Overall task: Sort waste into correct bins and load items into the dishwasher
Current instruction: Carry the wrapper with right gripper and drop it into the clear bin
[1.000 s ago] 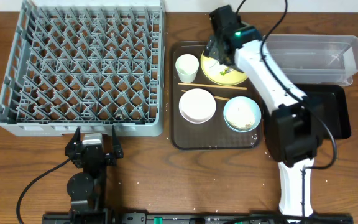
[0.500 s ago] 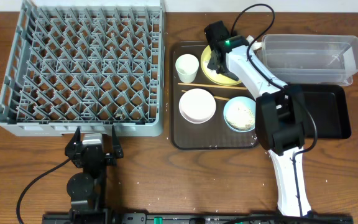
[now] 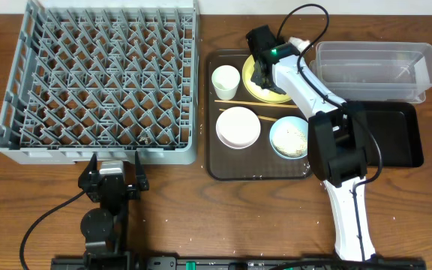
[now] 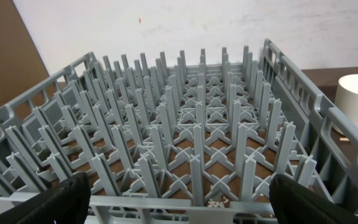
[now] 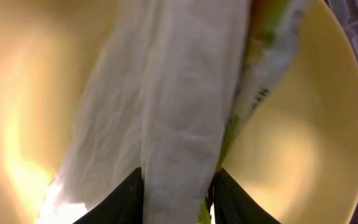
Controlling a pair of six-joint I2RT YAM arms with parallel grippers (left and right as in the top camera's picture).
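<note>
My right gripper (image 3: 259,72) is down over the round yellow plate (image 3: 277,92) at the back of the brown tray. In the right wrist view its two black fingers press both sides of the crumpled white wrapper with green print (image 5: 166,93), which lies on the plate (image 5: 309,143); the gripper (image 5: 179,182) is shut on it. A white cup (image 3: 226,81), a white bowl (image 3: 238,126), a light blue bowl with rice (image 3: 291,137) and chopsticks (image 3: 257,103) share the tray. My left gripper (image 3: 115,163) stands open at the front edge of the grey dish rack (image 3: 100,75), holding nothing (image 4: 179,202).
A clear tub (image 3: 373,67) stands at the back right, with a shallow black tray (image 3: 402,139) in front of it. The brown serving tray (image 3: 223,171) lies just right of the rack. A few rice grains (image 4: 216,203) lie under the rack's (image 4: 197,124) near edge.
My right arm moved down onto the yellow plate, and its fingers closed in on the wrapper. The left arm has not moved.
</note>
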